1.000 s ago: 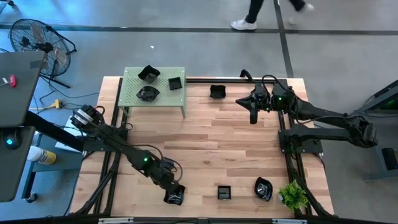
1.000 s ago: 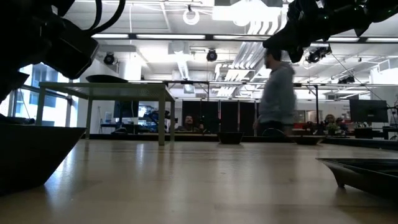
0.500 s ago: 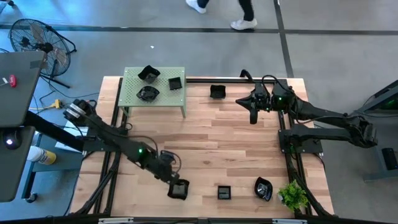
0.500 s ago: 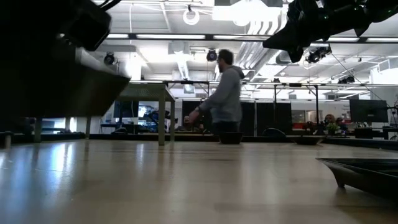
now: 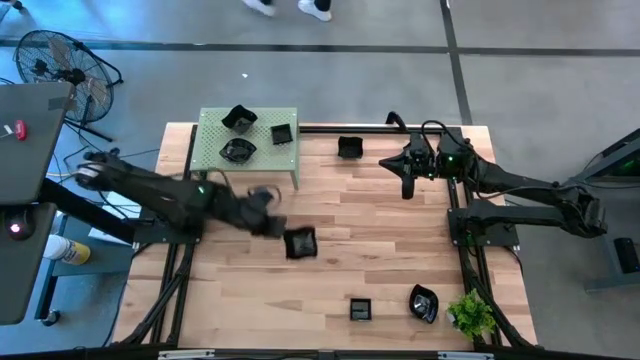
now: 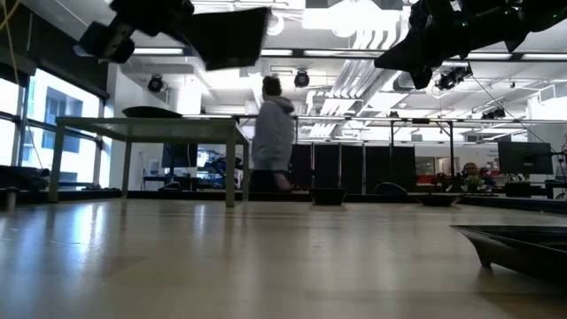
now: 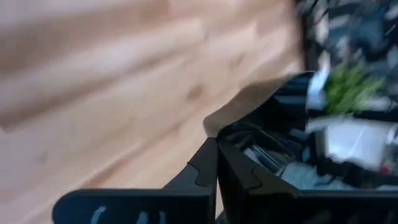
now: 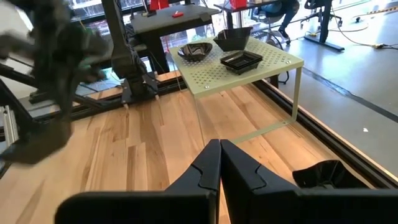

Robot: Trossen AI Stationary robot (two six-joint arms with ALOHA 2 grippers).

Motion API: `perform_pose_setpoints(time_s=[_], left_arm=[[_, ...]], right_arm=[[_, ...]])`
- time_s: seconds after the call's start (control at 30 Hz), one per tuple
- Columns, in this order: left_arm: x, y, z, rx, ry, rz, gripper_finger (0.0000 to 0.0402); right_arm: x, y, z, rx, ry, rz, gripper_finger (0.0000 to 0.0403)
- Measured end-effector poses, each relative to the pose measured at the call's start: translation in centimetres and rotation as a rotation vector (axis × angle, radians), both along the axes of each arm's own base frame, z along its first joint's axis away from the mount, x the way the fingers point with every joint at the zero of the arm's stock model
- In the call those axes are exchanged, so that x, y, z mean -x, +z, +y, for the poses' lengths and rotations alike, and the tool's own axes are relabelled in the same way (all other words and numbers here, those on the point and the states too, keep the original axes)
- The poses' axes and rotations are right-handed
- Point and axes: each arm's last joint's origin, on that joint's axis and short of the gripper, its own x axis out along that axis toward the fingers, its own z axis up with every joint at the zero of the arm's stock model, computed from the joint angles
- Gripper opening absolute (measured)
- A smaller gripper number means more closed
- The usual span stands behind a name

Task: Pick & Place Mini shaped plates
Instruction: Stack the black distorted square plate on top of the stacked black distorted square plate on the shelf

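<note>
My left gripper [image 5: 281, 231] is shut on a black square mini plate [image 5: 300, 243], high above the table's middle; the plate also shows in the low view [image 6: 232, 35] and the left wrist view [image 7: 273, 118]. My right gripper [image 5: 408, 186] is shut and empty, raised over the far right. Three mini plates [image 5: 239, 117] [image 5: 281, 133] [image 5: 238, 150] rest on the green stand [image 5: 262, 160]. One plate [image 5: 349, 147] lies at the far edge. Two plates [image 5: 360, 309] [image 5: 423, 302] lie at the near edge. My left gripper pinches the square plate by one side of its rim [image 7: 231, 132] between its two fingers. The fingers come slanting down from the table's left. The plate is lifted clear of the table and juts out past the fingertips, tilted.
A small green plant [image 5: 472, 314] stands at the near right corner. The green perforated stand is at the far left. Bare wood [image 5: 380, 240] spreads across the table's middle. A person [image 6: 270, 133] walks by in the room behind.
My left gripper has carried the square plate from the table's near edge up and toward the far edge, to over the middle. The plate went from resting on the wood to lifted clear. The person has walked across behind the table.
</note>
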Motion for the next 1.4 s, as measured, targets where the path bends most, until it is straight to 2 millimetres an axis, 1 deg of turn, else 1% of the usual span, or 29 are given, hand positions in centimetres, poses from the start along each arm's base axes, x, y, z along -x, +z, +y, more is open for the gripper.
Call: perform_pose_setpoints(time_s=[0.17,0.3,0.4,0.47,0.57,0.63,0.8,0.9,1.13,1.27,1.4], left_arm=[[2.1,4.4,4.8,-0.063,0.167,-0.040,0.0000],[4.4,7.5,8.7,-0.125,0.294,-0.004,0.0000],[6.4,9.2,11.6,-0.167,0.392,0.051,0.0000],[7.7,10.4,13.4,-0.194,0.461,0.047,0.0000],[9.6,11.3,15.9,-0.204,0.565,0.039,0.0000],[10.8,11.5,17.4,-0.192,0.631,0.032,0.0000],[13.7,11.0,20.4,-0.164,0.753,0.079,0.0000],[14.5,10.5,22.0,-0.163,0.774,0.115,0.0000],[14.8,8.8,24.8,-0.135,0.750,0.200,0.0000],[14.7,8.2,25.1,-0.110,0.737,0.241,0.0000],[14.6,8.2,25.4,-0.103,0.778,0.234,0.0000]], right_arm=[[0.0,0.0,0.0,0.000,0.000,0.000,0.0002],[0.0,0.0,0.0,0.000,0.000,-0.003,0.0002],[0.0,0.1,0.0,0.000,0.000,-0.005,0.0002],[0.0,0.1,0.0,0.000,0.000,-0.005,0.0001],[0.0,0.0,0.0,-0.007,-0.002,-0.006,0.0001],[0.0,0.0,0.0,-0.015,-0.003,-0.008,0.0002],[0.0,0.0,0.0,-0.014,0.000,-0.008,0.0001],[0.0,0.0,0.0,-0.008,0.001,-0.006,0.0002],[0.0,0.0,0.0,0.011,0.005,-0.002,0.0001],[0.0,0.0,0.0,0.010,0.005,0.000,0.0002],[0.0,0.0,0.0,0.017,0.007,0.003,0.0002]])
